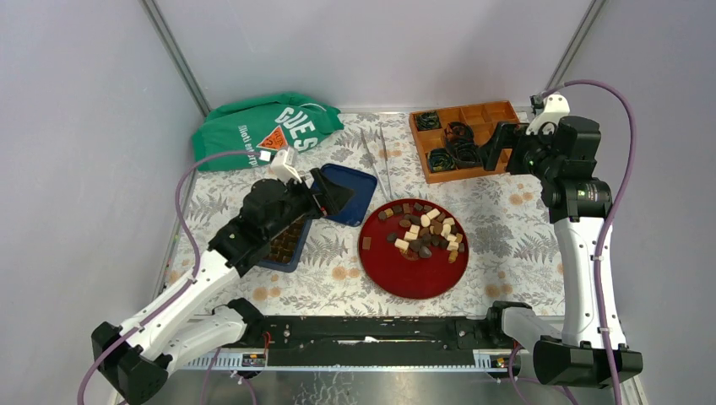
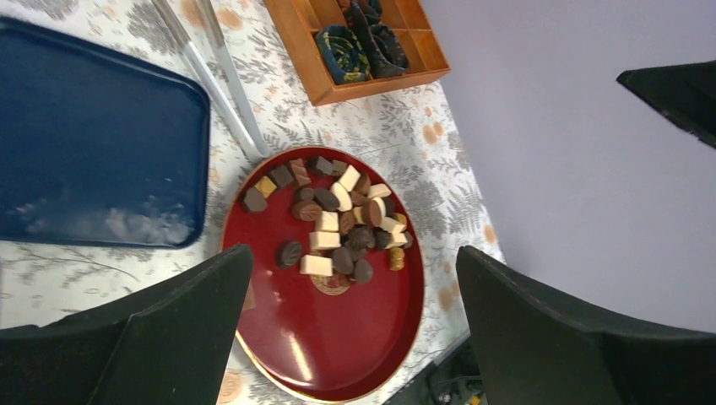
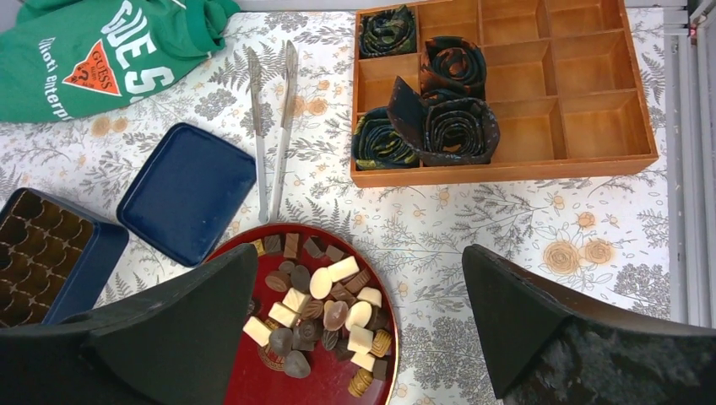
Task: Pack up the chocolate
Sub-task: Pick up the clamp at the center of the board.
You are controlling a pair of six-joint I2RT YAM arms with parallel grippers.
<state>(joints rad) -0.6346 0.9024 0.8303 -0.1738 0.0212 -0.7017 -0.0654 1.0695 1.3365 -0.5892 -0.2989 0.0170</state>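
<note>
The chocolate [image 1: 426, 232] lies heaped on a round red plate [image 1: 405, 283], dark brown, mid brown and cream-white pieces mixed together over the plate's far half, with one brown piece apart near its left rim; the plate sits on the flowered desk [image 1: 515, 240], a little right of the middle and towards the near edge. At the far left corner lies a green bag [image 1: 253, 131] with white lettering; nearer the left edge stands an open blue box [image 1: 283, 249] with a brown compartmented insert inside; the left gripper [image 1: 336, 196] hangs above the blue lid, its jaws spread wide with nothing between them; just beside the box, to the right, the blue lid [image 1: 359, 190] lies flat, touching neither plate nor tongs as far as the wrist views show; a pair of metal tongs [image 1: 380, 160] lies between the lid and the wooden tray, pointing towards the plate's far rim. At the far right corner sits the wooden tray [image 1: 494, 112], several of its left compartments filled with dark rolled fabric [image 1: 456, 150]; the right gripper [image 1: 498, 145] hovers over the tray's right part, its jaws likewise wide apart and empty.
</note>
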